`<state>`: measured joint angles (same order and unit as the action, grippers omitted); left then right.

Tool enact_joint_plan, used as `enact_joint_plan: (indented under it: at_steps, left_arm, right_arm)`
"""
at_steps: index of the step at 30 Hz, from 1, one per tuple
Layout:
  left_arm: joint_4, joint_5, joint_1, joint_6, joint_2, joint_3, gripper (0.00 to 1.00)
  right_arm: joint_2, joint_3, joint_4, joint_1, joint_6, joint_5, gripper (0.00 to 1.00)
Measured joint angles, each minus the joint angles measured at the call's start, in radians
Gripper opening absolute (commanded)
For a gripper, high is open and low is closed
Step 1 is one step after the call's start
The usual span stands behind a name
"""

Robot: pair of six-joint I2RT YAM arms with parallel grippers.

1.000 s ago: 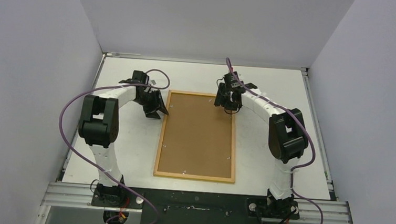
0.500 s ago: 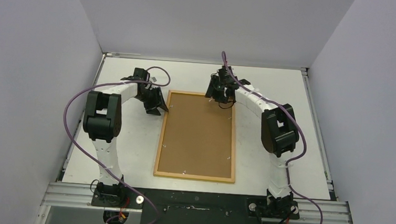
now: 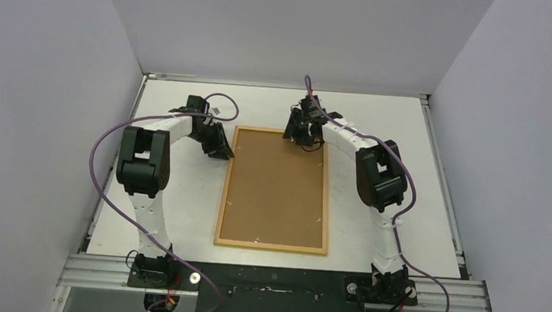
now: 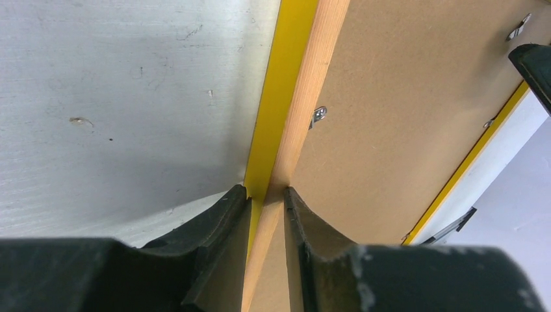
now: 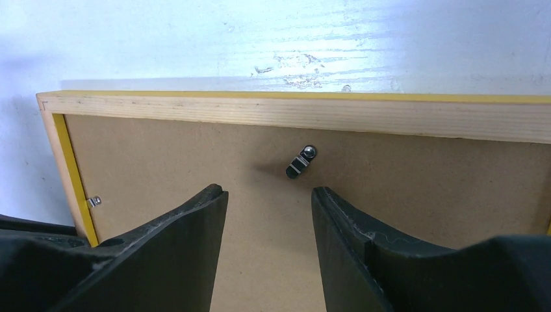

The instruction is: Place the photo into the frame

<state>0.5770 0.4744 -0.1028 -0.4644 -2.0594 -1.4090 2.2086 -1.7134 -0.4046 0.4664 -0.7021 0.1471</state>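
Observation:
The frame (image 3: 224, 189) lies face down on the table, its wooden back rails up and a brown backing board (image 3: 274, 192) inside it. The photo is hidden from every view. My left gripper (image 3: 224, 149) is at the frame's left rail near the far left corner. In the left wrist view its jaws (image 4: 266, 194) pinch that rail (image 4: 305, 97), one finger on the yellow outer side and one on the inner wooden side. My right gripper (image 3: 301, 138) hovers open over the backing board (image 5: 422, 188), just short of the far rail (image 5: 292, 112), with nothing between its fingers.
Small metal turn clips (image 5: 301, 162) sit along the inner edges of the frame; one (image 4: 318, 115) is close ahead of the left jaws. White table (image 3: 167, 207) surrounds the frame, and grey walls enclose the table on three sides.
The left jaws have closed onto the frame's left rail. The right gripper has shifted a little left and toward the far rail, still open.

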Motion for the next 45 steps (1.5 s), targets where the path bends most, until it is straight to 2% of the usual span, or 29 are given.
enact_joint_plan:
  at_steps: [10, 32, 45]
  left_arm:
    - [-0.016, 0.022, 0.002, 0.001, 0.0, 0.01, 0.17]
    - [-0.021, 0.037, 0.006, 0.011, 0.0, 0.013, 0.16]
    - [-0.021, 0.038, 0.007, 0.014, 0.0, 0.013, 0.16]
  right_arm:
    - [0.013, -0.001, 0.033, -0.001, -0.021, 0.015, 0.5]
    - [0.047, 0.001, 0.161, -0.001, -0.074, 0.021, 0.48]
    - [0.047, 0.003, 0.166, 0.004, -0.058, -0.047, 0.48]
